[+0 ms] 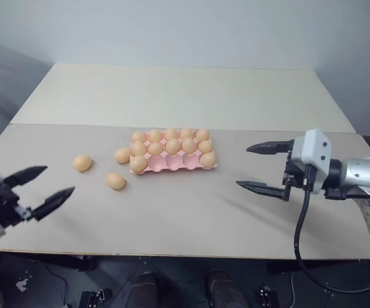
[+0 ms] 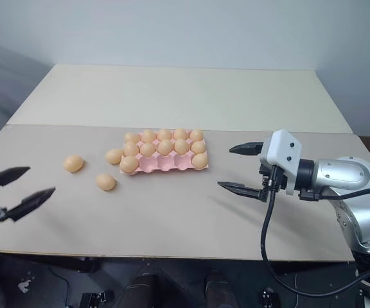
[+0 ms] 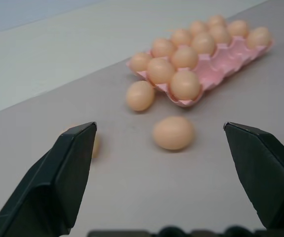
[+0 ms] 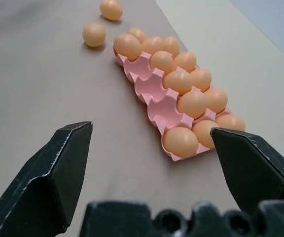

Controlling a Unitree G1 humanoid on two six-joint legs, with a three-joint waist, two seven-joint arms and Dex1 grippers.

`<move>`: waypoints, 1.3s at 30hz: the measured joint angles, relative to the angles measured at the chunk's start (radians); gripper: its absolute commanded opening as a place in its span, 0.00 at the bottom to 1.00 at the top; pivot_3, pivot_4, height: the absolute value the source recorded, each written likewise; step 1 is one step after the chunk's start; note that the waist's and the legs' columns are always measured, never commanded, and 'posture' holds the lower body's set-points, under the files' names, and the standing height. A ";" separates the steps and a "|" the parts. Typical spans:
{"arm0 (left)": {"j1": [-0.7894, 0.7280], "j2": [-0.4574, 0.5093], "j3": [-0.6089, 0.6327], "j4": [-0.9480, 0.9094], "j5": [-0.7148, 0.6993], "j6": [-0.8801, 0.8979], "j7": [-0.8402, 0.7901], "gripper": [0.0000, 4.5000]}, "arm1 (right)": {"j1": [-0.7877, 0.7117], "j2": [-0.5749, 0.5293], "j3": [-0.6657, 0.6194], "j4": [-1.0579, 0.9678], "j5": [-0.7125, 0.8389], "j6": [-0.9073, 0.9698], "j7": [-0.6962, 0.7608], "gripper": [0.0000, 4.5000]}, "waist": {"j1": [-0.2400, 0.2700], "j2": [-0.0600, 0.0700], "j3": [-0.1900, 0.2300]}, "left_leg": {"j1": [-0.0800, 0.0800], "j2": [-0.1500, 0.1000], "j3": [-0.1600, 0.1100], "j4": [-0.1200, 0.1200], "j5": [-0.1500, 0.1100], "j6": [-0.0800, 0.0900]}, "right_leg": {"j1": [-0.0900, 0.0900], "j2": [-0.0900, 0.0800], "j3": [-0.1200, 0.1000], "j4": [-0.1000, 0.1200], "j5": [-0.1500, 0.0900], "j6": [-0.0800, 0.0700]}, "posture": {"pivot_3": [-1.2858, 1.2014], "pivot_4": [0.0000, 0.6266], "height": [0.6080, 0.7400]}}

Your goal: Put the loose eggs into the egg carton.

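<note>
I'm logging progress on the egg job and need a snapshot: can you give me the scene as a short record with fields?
carton: flat pink moulded egg carton near the middle of the beige table
cups filled: twelve; three empty in the near row
loose eggs: three pale orange-tan oval eggs on the table to the carton's left, the last right beside the carton
left gripper: open, empty
right gripper: open, empty

The pink egg carton (image 2: pixel 166 157) sits mid-table (image 2: pixel 172 218), three loose eggs (image 2: pixel 105 182) just off its left end. The left hand (image 2: pixel 17 187) and right hand (image 2: pixel 237 168) hover open, well apart.
</note>
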 measured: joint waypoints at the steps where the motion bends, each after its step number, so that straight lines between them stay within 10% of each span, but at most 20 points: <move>1: -0.034 0.021 -0.022 0.028 0.011 0.021 0.025 1.00 | -0.001 0.000 -0.001 -0.001 0.000 0.000 -0.002 1.00 | -0.001 0.000 0.000 | 0.000 0.000 0.000 0.000 0.000 0.000 | 0.000 0.000 0.000 -0.001 0.000 0.000 | 0.52 0.24 1.00; 14: -0.548 0.053 -0.494 0.574 0.233 -0.029 0.101 1.00 | 0.000 0.000 -0.004 -0.038 0.010 0.013 -0.034 1.00 | -0.003 0.000 0.000 | -0.002 0.000 0.000 0.000 0.000 0.000 | -0.002 0.000 0.000 0.001 0.000 0.000 | 0.52 0.24 1.00; 24: -0.704 0.005 -0.626 0.892 0.351 -0.162 0.043 1.00 | 0.031 -0.001 -0.037 -0.085 0.030 0.040 -0.057 1.00 | -0.004 0.000 0.000 | -0.002 -0.001 0.000 0.000 0.000 0.000 | -0.003 0.000 0.000 0.002 0.000 0.000 | 0.52 0.24 1.00; 32: -0.782 -0.031 -0.662 1.031 0.402 -0.218 0.022 0.51 | 0.034 -0.002 -0.043 -0.088 0.039 0.040 -0.067 1.00 | -0.006 0.000 0.000 | -0.003 -0.001 0.000 0.001 0.000 0.000 | -0.003 0.000 -0.001 0.002 0.000 0.000 | 0.52 0.24 1.00; 39: -0.773 -0.022 -0.629 1.017 0.392 -0.220 0.002 0.51 | 0.044 -0.003 -0.048 -0.090 0.040 0.040 -0.076 1.00 | -0.005 0.000 0.000 | -0.003 -0.001 -0.001 0.001 0.000 0.000 | -0.003 0.000 -0.001 0.002 0.000 0.000 | 0.52 0.24 1.00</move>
